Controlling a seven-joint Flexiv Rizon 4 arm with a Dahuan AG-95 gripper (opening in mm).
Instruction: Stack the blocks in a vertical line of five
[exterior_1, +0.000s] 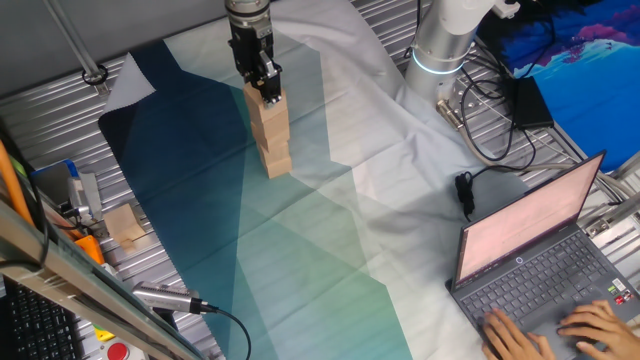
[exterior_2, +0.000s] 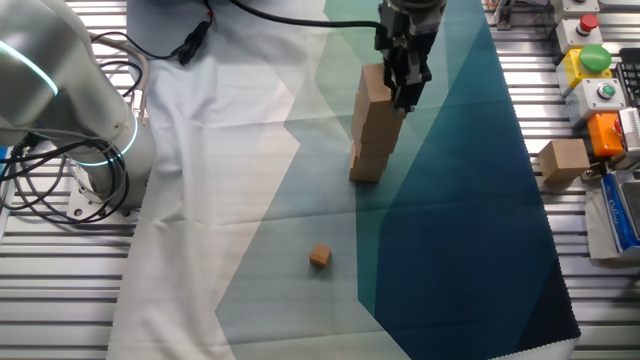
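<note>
A leaning stack of several light-tan wooden blocks (exterior_1: 271, 135) stands on the teal part of the cloth; it also shows in the other fixed view (exterior_2: 372, 130). My gripper (exterior_1: 264, 88) (exterior_2: 406, 88) comes straight down onto the stack's top block (exterior_2: 374, 85). Its fingers sit on two opposite faces of that block and look closed on it. One more tan block (exterior_1: 125, 224) (exterior_2: 563, 160) lies off the cloth on the slatted metal table, by the control boxes.
A much smaller orange-brown cube (exterior_2: 320, 257) lies on the pale cloth. A laptop (exterior_1: 530, 250) with a person's hands on it sits at the table's edge. The arm's base (exterior_1: 440, 45) and cables (exterior_1: 480, 110) stand nearby, and button boxes (exterior_2: 590, 70) line one side.
</note>
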